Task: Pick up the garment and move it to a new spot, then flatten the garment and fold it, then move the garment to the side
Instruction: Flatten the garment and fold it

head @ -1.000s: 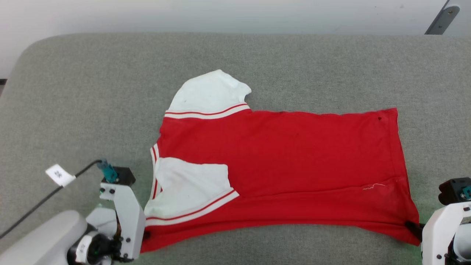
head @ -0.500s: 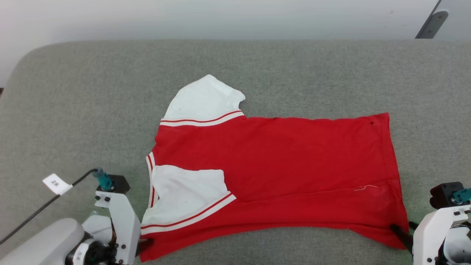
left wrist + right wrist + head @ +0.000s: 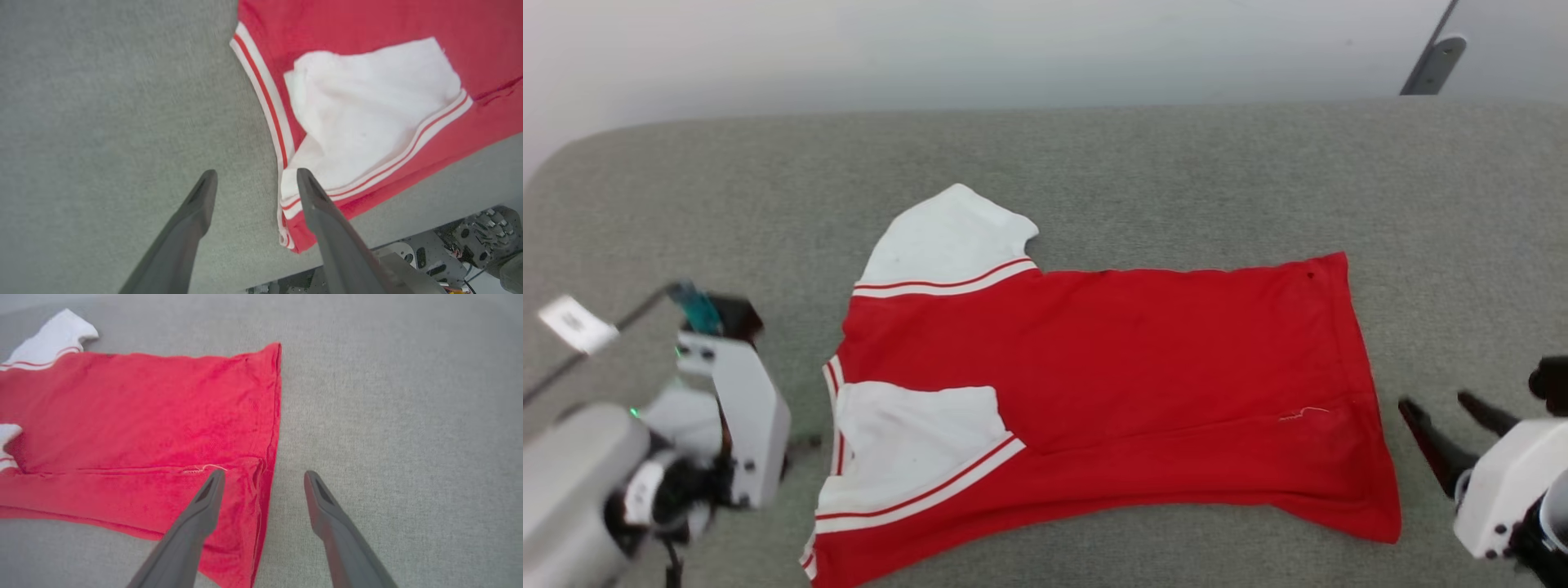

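Nearest us, our left gripper has its two dark fingers spread wide with nothing between them. They hang over the grey woven-fabric tabletop, just beside the garment's collar end. In the left wrist view one fingertip overlaps the striped trim, and we cannot tell whether it touches. Our right gripper is likewise wide open and empty, and it sits just off the garment's hem corner. In the head view there is a strip of bare grey between them.

Between the two grippers lies the red jersey shirt with white sleeves and red-white striped trim. It is spread flat on the tabletop, collar toward our left and hem toward our right. Its near white sleeve is folded in over the red body, and a low fold runs along the near edge. Its far white sleeve sticks out across the grey.

Left of the shirt, a white paper tag hangs on our arm's black cable. Beyond the table's far edge stands a pale wall, with a grey metal bracket at the upper right.
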Controlling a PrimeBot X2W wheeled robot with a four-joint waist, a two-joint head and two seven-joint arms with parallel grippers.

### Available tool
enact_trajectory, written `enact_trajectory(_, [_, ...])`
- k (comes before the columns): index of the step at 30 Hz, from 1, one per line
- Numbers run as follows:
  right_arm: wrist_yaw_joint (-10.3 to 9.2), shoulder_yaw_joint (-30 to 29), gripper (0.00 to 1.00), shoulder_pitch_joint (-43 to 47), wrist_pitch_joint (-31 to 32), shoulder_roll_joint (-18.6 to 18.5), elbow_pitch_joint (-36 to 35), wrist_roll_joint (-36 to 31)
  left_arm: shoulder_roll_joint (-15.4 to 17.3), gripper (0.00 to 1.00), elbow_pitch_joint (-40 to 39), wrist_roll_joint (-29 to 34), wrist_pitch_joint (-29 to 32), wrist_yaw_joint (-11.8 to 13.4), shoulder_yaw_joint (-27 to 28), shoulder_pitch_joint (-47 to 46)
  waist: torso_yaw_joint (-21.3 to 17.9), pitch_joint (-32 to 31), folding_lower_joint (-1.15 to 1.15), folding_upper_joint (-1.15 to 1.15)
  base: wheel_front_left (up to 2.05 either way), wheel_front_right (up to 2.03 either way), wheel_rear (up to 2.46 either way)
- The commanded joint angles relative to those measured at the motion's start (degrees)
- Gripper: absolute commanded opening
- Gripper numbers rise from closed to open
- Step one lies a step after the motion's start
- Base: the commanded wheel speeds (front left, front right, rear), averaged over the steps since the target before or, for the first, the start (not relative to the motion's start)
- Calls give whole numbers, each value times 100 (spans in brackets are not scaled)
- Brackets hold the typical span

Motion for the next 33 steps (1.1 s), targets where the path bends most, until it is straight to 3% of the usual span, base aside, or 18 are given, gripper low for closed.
enact_trajectory(1, [-10, -41, 100, -73, -127, 85, -62, -67, -17, 100, 35, 44, -51, -36, 49, -106, -83, 59, 0, 0, 0, 0, 0])
enact_trajectory(9, [-9, 108, 100, -497, -1758, 485, -453, -526, -234, 100, 856, 558, -719, -579, 302, -1020, -545, 465, 0, 0, 0, 0, 0])
enact_trajectory(17, [-10, 354, 100, -782, -3195, 694, -245, -872, -436, 100, 1821, 1083, -1273, -1145, 399, -1981, -1038, 1004, 0, 0, 0, 0, 0])
enact_trajectory(25, [-10, 383, 100, -918, -3811, 862, 2, -957, -684, 100, 2542, 1184, -1068, -1557, 378, -2770, -1305, 1440, 0, 0, 0, 0, 0])
enact_trajectory(33, [-10, 458, 100, -1032, -3968, 971, 183, -993, -929, 100, 2992, 1121, -530, -1788, 260, -3305, -1366, 1672, 0, 0, 0, 0, 0])
